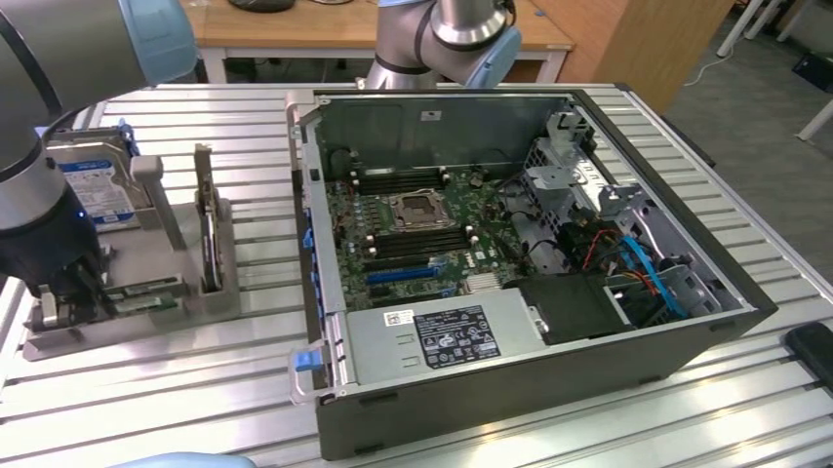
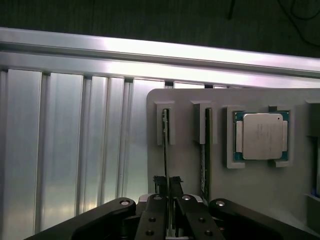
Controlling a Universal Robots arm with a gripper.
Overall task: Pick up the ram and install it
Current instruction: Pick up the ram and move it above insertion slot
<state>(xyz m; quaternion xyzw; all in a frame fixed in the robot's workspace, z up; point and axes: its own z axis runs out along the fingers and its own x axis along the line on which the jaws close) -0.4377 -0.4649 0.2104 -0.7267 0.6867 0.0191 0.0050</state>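
The ram (image 2: 166, 150) is a thin green stick seen edge-on, standing in the outermost slot of a grey holder (image 2: 187, 165). My gripper (image 2: 170, 194) is shut on its upper edge, one dark finger on each side. A second stick (image 2: 204, 160) stands in the neighbouring slot. In the exterior view the gripper (image 1: 65, 297) is down at the holder's (image 1: 195, 304) front end, at the exterior view's left, with the green ram (image 1: 143, 302) showing beside it. The open computer case (image 1: 521, 390) lies in the middle, its motherboard (image 1: 404, 234) exposed.
A processor chip (image 2: 262, 136) sits in the holder past the second stick. A blue-labelled hard drive (image 1: 98, 185) and a dark expansion card (image 1: 205, 224) stand upright in the holder behind my gripper. The case wall (image 1: 310, 244) rises between the holder and the motherboard. A slatted metal table (image 1: 170, 390) lies underneath.
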